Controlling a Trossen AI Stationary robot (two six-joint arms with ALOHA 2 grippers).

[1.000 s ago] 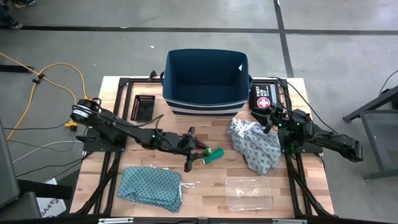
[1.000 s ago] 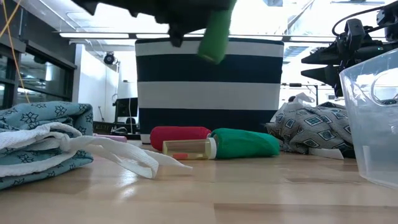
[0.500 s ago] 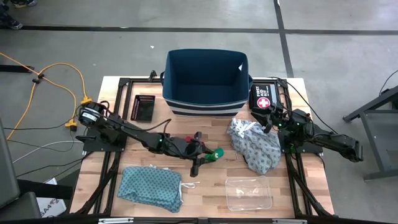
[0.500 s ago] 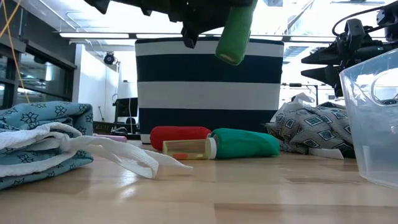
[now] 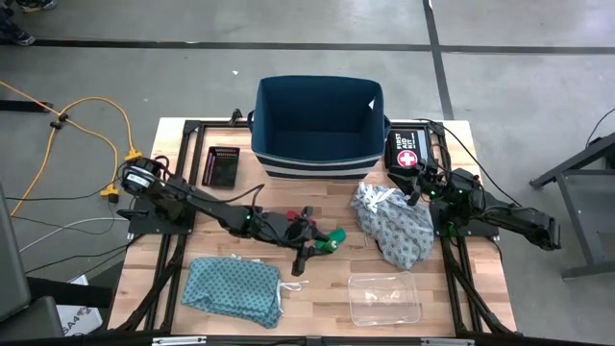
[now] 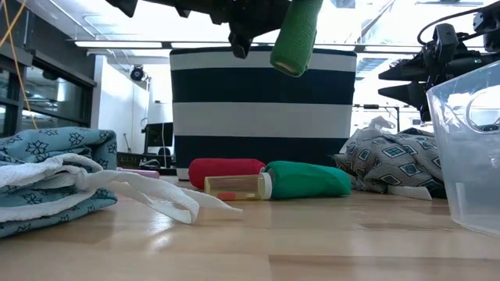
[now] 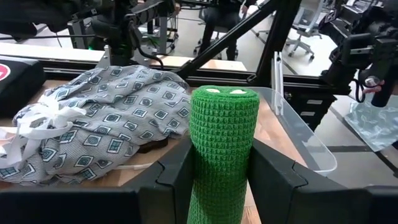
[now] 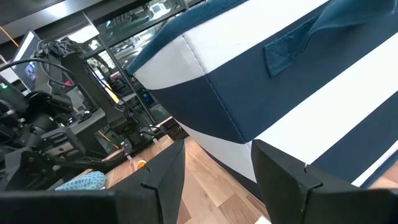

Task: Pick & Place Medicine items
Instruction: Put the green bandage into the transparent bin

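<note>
My left gripper [image 5: 322, 242] hovers over the middle of the table, shut on a green knit-textured tube [image 7: 222, 143], which shows high up in the low view as the green tube [image 6: 295, 35]. A red-pink tube [image 6: 226, 170], a second green tube [image 6: 308, 179] and a tiny orange vial [image 6: 237, 186] lie on their sides on the wood below it. I cannot see any thin clear sticks. My right gripper [image 5: 420, 183] waits open at the table's right side, between the first aid pouch and the grey cloth. My left gripper pinches the green tube between its two fingers [image 7: 177, 180], one on each side of the tube's lower part [image 7: 217, 193]. The tube stands across the fingers and its free end [image 7: 224, 93] sticks out past them. It is lifted clear and hangs tilted, slanting down slightly toward the table's left.
A clear plastic container [image 5: 384, 298] sits near the front edge, right of centre. A blue-and-white striped bin [image 5: 319, 125] stands at the far edge. The grey patterned cloth [image 5: 394, 226], teal cloth [image 5: 233, 288], black first aid pouch [image 5: 406, 152] and a small black tray [image 5: 223, 165] lie around.
My left gripper has carried the green tube a little toward the table's front and slightly right, keeping it lifted clear and staying shut on it. The items on the wood have not moved.
</note>
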